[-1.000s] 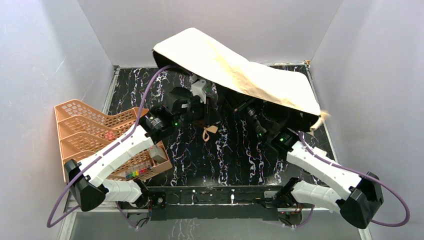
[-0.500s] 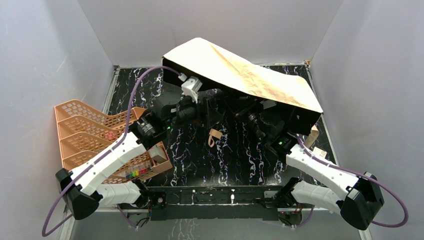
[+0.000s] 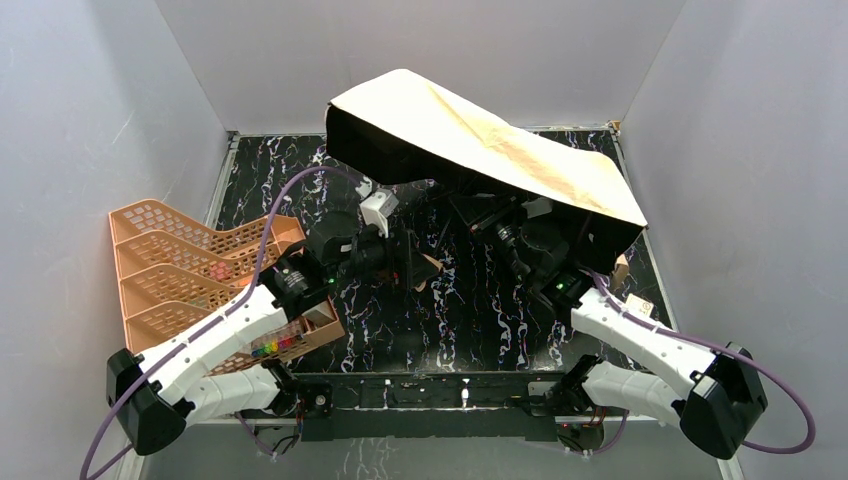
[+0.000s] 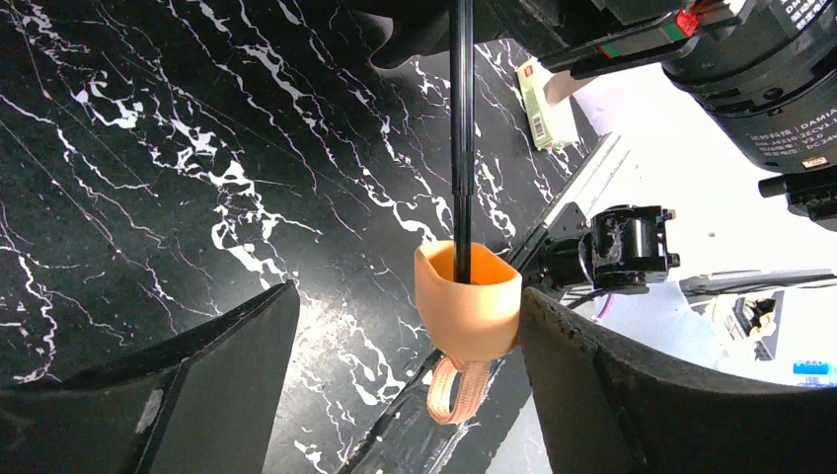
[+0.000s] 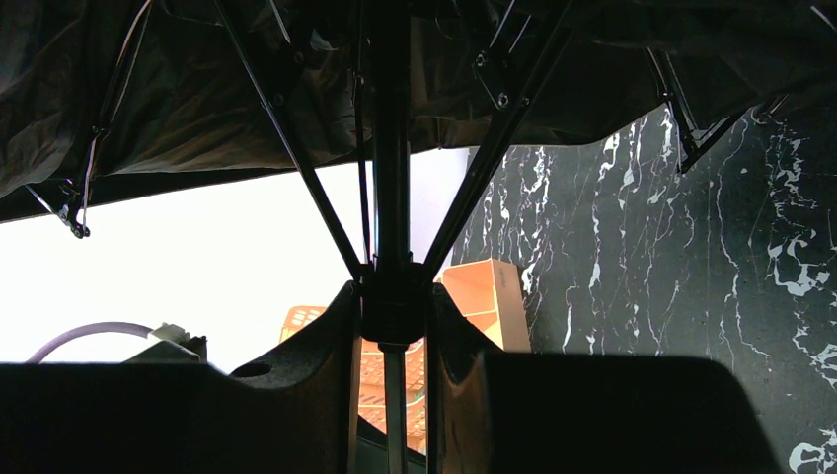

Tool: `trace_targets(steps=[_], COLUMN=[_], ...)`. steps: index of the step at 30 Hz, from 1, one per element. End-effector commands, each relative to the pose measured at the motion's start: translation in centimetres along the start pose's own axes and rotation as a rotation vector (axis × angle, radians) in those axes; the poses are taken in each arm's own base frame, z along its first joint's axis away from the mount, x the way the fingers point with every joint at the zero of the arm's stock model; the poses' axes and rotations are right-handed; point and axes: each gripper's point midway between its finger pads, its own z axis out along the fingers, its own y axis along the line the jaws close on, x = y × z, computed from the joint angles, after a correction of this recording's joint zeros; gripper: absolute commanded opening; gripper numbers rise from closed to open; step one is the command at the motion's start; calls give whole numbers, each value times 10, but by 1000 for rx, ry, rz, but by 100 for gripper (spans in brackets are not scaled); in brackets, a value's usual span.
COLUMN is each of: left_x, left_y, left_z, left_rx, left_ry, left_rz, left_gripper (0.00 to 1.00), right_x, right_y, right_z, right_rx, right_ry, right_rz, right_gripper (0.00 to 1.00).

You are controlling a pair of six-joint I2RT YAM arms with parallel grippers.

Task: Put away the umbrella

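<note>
**Umbrella (image 3: 500, 150) spread open, clamped in your right gripper (image 5: 393, 301); left gripper (image 4: 410, 296) open at the handle (image 4: 467, 314)**

Closest to you, both arms reach out from the near edge over the black marbled table (image 3: 480, 320). The orange mesh tray rack (image 3: 170, 262) sits along the table's left side, just beside your left forearm.

Your left gripper's jaws stand wide apart. In the left wrist view, the small tan handle sits between the two fingers (image 4: 197, 395). It is much closer to one finger than the other, and you cannot tell whether it touches that one. A tan strap (image 4: 452, 393) loops off the handle's end. The thin black shaft (image 4: 461, 148) runs out of the handle and away from the camera. Past it, a small beige label (image 4: 546, 94) lies flat on the marble.

Further along the shaft, your right gripper is closed on the umbrella. In the right wrist view, its fingers (image 5: 306, 375) squeeze from both sides on the black hub where the ribs (image 5: 296, 168) fan out. The black inside of the canopy (image 5: 178, 109) fills the top of that view.

From above, the canopy covers the table's middle and far right, with its tan outside facing up. Its highest corner is at the far middle. From there it slopes down toward the right edge of the table, with its black underside facing the marble and your right gripper beneath it.
</note>
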Motion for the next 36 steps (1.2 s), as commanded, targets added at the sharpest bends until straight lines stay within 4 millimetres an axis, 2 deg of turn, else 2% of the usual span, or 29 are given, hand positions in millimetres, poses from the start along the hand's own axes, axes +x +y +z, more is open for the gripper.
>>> trace_targets(steps=[1, 4, 7, 12, 13, 16, 21, 24, 27, 28, 30, 33, 36], left_x=[-7, -6, -3, 3, 4, 8, 15, 17, 18, 18, 17, 4, -27], left_y=[-11, -13, -13, -11, -11, -9, -7, -6, -7, -6, -5, -3, -2], left_z=[0, 5, 10, 13, 14, 14, 17, 18, 19, 19, 19, 20, 20], left_rx=[54, 73, 82, 85, 85, 84, 79, 80, 82, 80, 72, 38, -14], left_ry=[-17, -10, 8, 29, 32, 43, 72, 81, 88, 90, 84, 43, -49], left_rz=[4, 15, 20, 15, 14, 11, 7, 7, 9, 9, 11, 27, 57], left_gripper=[73, 57, 47, 43, 43, 52, 50, 40, 22, 12, 0, 0, 0], right_x=[-19, -17, -17, -19, -19, -21, -24, -25, -26, -25, -23, -13, 10], right_y=[42, 42, 42, 40, 39, 39, 40, 41, 42, 41, 40, 37, 40], right_z=[1, 3, 4, 3, 3, 3, 4, 4, 3, 3, 2, -1, -2], right_rx=[-119, -120, -118, -110, -108, -103, -100, -102, -105, -103, -97, -76, -89], right_ry=[-56, -48, -47, -56, -59, -69, -81, -84, -84, -82, -69, -10, 88], right_rz=[73, 76, 75, 76, 75, 77, 78, 77, 73, 71, 58, 21, 13], right_gripper=[0, 0, 0, 0, 0, 0, 0, 0, 0, 0, 0, 0, 0])
